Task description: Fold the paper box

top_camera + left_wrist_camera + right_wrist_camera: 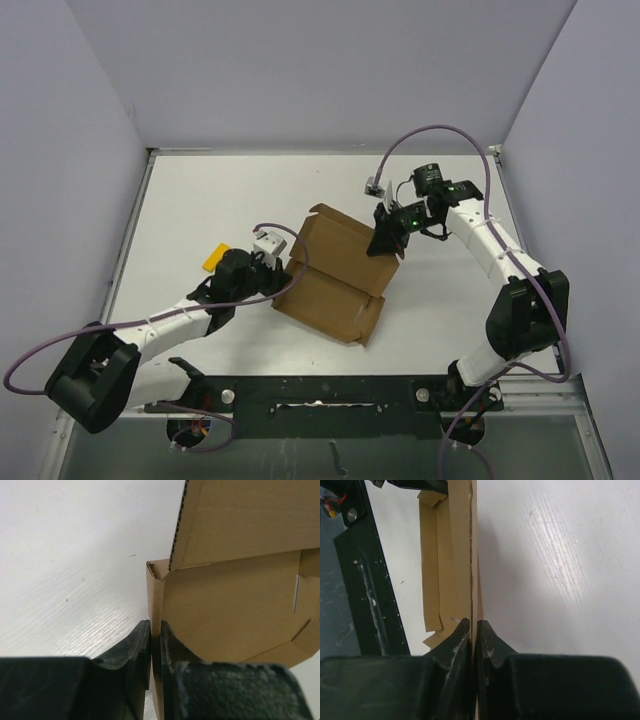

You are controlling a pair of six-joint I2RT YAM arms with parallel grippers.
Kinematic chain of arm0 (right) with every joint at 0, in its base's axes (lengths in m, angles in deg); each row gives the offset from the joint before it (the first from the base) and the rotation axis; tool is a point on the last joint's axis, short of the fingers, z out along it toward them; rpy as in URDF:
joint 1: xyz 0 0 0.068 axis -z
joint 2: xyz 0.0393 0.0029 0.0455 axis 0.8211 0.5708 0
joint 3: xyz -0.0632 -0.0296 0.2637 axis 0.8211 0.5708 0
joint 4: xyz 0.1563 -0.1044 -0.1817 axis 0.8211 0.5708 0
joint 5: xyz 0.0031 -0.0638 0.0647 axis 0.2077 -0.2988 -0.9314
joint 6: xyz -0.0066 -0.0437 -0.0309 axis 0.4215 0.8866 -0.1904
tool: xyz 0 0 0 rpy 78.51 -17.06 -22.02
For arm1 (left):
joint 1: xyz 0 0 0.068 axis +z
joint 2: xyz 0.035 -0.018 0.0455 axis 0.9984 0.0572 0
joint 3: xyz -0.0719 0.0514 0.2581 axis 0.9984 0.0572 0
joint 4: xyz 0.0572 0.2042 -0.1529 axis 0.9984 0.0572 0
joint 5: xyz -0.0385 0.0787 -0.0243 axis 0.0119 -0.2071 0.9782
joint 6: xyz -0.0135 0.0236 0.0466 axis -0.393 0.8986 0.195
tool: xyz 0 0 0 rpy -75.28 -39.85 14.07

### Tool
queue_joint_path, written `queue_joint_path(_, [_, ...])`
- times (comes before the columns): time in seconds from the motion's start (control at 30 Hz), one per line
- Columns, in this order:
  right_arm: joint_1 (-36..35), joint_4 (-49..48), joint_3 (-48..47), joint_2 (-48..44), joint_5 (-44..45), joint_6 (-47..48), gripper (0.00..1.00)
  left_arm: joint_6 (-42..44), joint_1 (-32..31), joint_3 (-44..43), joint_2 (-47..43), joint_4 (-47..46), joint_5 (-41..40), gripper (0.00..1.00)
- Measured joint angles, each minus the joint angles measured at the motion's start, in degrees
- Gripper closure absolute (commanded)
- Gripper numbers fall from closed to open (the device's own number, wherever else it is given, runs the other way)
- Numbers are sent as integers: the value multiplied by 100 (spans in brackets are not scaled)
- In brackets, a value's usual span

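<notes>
**Left gripper** (155, 630): jaws almost together, with one thickness of cardboard between them. It is clamped on an upright side wall of the box (235, 605), just below a corner. In the wrist view the wall runs straight down into the gap, and a larger flap rises above it.

**Right gripper** (474, 627): the same grip. Its jaws are pinched on a thin panel seen edge-on, and nothing else sits between the fingers. From above, this grip is on the box's far right edge.

**Box:** it sits mid-table (200, 200) at a skew, between the two grippers. The left gripper is at its left side near the middle crease. From above it reads as two panels joined at that crease, with some rims raised. It is partly formed and not closed.

**Why held so (my judgement):**
- The grips on opposite sides let one arm anchor the sheet while the other swings its panel about the crease.
- Pinching edges rather than faces leaves the creases free to bend.
- The tight grips suit thin board that could slip.

**Other:** a yellow tag (214, 258) lies by the left arm, apart from the box.
</notes>
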Motion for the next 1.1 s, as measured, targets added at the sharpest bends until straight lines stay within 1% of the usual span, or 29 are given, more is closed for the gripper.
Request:
queue_joint_path(0.1, [146, -260, 380, 0, -293, -157, 100, -70, -2, -138, 37, 341, -48, 87])
queue_joint_path(0.2, [157, -435, 595, 0, -363, -223, 100, -140, -4, -216, 109, 621, -55, 85])
queue_joint_path(0.33, [157, -590, 675, 0, -372, -278, 100, -195, -15, -387, 138, 977, -85, 77])
queue_joint_path(0.5, [138, -813, 796, 0, -330, -323, 100, -232, -120, -612, 140, 1414, -188, 74])
queue_joint_path(0.63, [70, -896, 826, 0, -278, -352, 100, -243, -201, -726, 157, 1696, -313, 68])
queue_joint_path(1.1, [-160, -1185, 918, -2, 11, -409, 100, -380, -372, -1029, 247, 2315, -560, 53])
